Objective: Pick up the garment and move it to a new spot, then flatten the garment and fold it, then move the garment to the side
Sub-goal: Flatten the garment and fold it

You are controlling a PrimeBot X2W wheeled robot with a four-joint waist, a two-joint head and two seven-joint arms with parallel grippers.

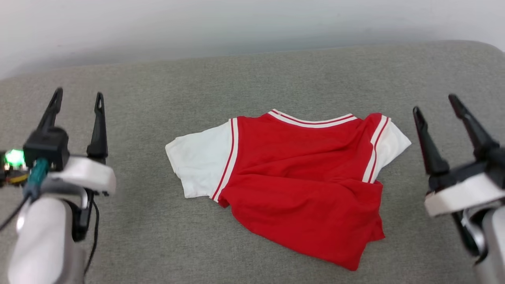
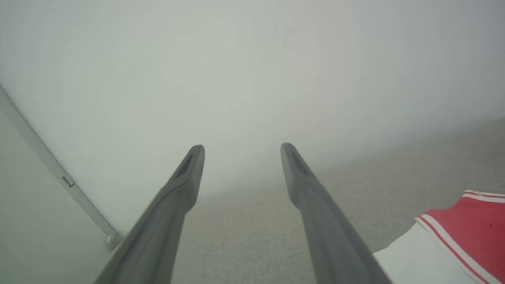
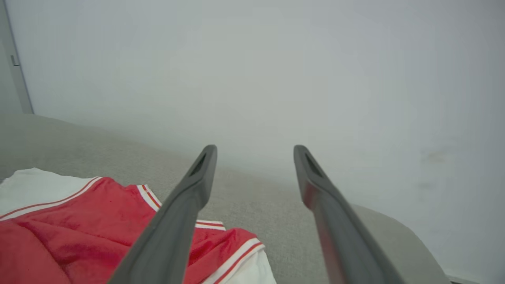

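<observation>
Nearest the lens in the head view, the left end effector (image 1: 79, 92) is seen at lower left and the right end effector (image 1: 434, 102) at lower right, both released, fingers spread with nothing held. Between them, at frame centre, the garment (image 1: 300, 169) is laid on the grey worktop (image 1: 158, 98), collar toward the top, one white sleeve to each side, its red body creased and skewed toward lower right. Flattening is judged to be the step in hand: the bunched hem should be pinched at its two corners, thin fabric only, and drawn evenly toward the bottom of the frame, so that the diagonal creases are pulled out without the collar being dragged. In the left wrist view, the left end effector (image 2: 242, 146) is shown spread and empty, with the garment (image 2: 469, 225) at lower right, apart from it. In the right wrist view, the right end effector (image 3: 255, 146) is likewise released; the garment (image 3: 79, 225) is seen at lower left, partly hidden behind one finger.
</observation>
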